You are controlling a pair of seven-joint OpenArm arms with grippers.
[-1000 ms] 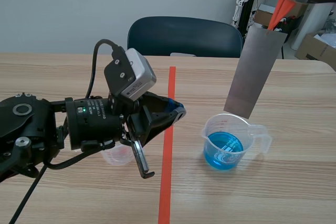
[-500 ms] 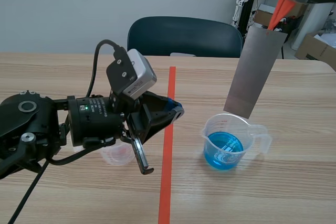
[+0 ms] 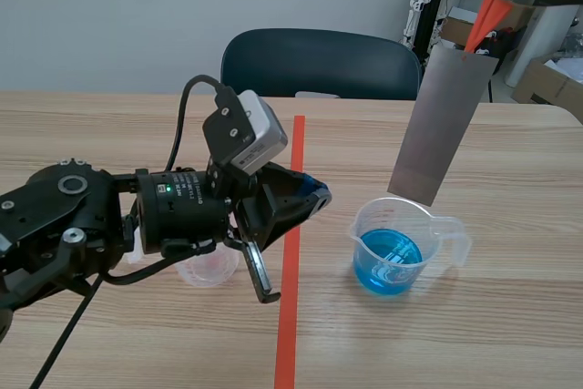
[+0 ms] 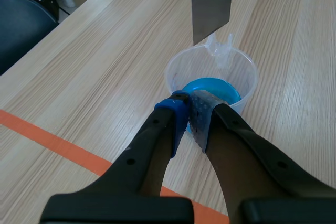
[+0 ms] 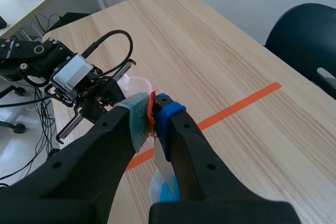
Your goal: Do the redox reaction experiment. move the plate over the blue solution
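Where the plate (image 3: 444,125) is held: it is hung upright with a slight tilt, well above the table (image 3: 510,334), by an orange tab (image 3: 485,17) at its top edge.
Plate's lower edge: it is seen just over the rim of the beaker (image 3: 364,225), on the handle side, and is kept clear of the liquid.
Right gripper (image 5: 153,115): it is raised high and clenched on the orange tab, so the plate is grasped and hangs below the fingers.
Beaker: a clear measuring beaker is stood on the table beside the tape line (image 3: 290,316); its spout is turned toward the left arm.
Blue solution (image 3: 390,263): it is contained in the bottom part of the beaker.
Left gripper (image 4: 189,99): its two pads are pressed together with nothing between them; it is pointed at the beaker and is seen close to it, without contact in the scene view.
Small clear cup (image 3: 208,271): it is stood on the table, partly covered by the left arm.
Chair (image 3: 319,63): a dark chair is placed at the table's far edge.
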